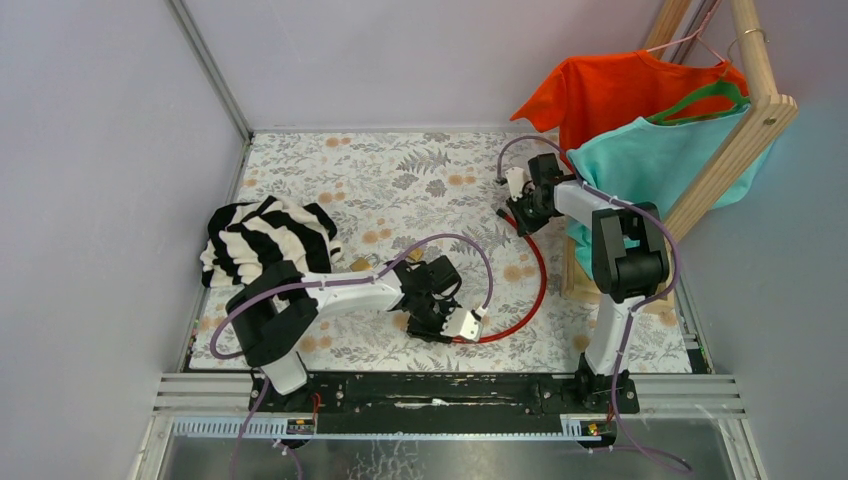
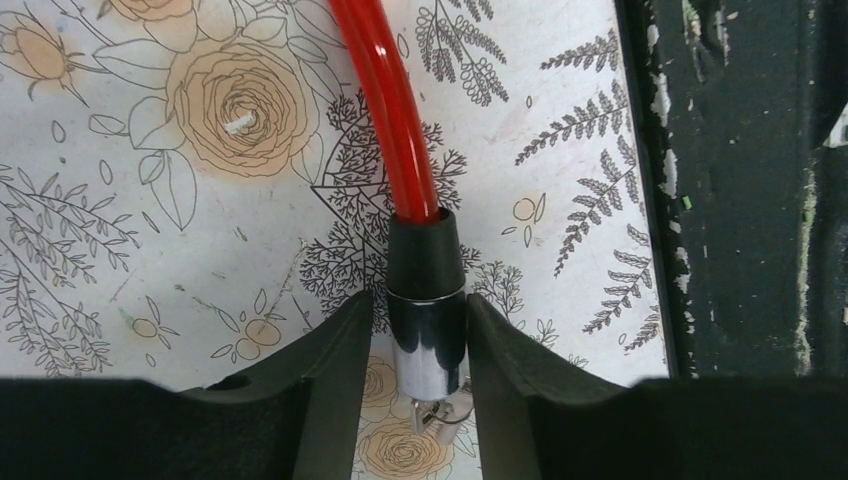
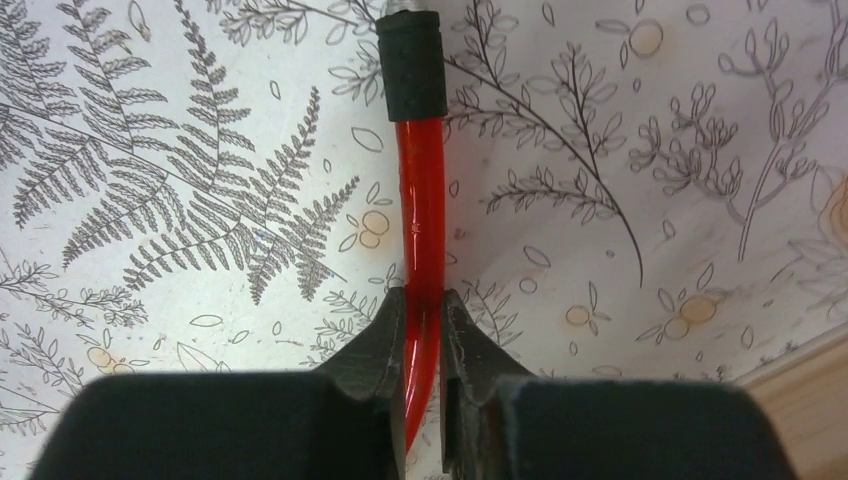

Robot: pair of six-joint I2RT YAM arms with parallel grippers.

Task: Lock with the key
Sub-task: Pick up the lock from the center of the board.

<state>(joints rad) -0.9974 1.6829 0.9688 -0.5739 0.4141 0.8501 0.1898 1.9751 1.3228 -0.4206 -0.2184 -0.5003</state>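
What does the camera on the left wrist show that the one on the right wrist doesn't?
Only the left wrist view: the red cable's shiny metal end, under a black collar, between the left gripper's fingers; a black rail on the right. Only the right wrist view: the right gripper pinching the cable's red part, a black sleeve farther up, a wood strip at lower right. Both: the red cable on the flowered table cover, black fingers at the bottom.
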